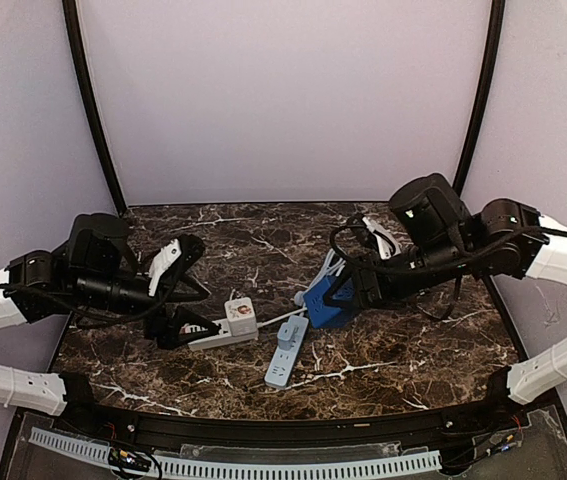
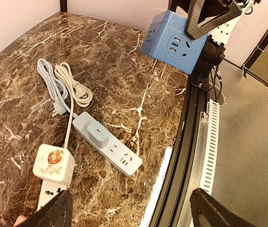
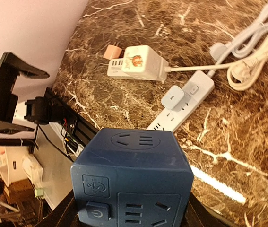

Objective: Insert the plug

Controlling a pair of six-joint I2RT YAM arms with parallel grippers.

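Step in hand: bringing the plug to a socket. My right hand (image 1: 348,290) is clamped on the blue cube plug (image 3: 131,175), which hangs clear above the surface (image 1: 413,340) with its prongs (image 2: 163,71) pointing down. The grey power strip (image 2: 108,144) lies nearby with a charger (image 2: 97,134) in it. My left hand (image 1: 173,295) stands open by the end of the white strip (image 1: 225,322). Next, I judge: line the prongs up over a free socket and press straight down. I cannot tell which strip is meant.

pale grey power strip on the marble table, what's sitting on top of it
A small pale grey charger block stands plugged into the pale grey power strip near its cord end; open sockets show beyond it. Its prongs and the socket beneath are covered.
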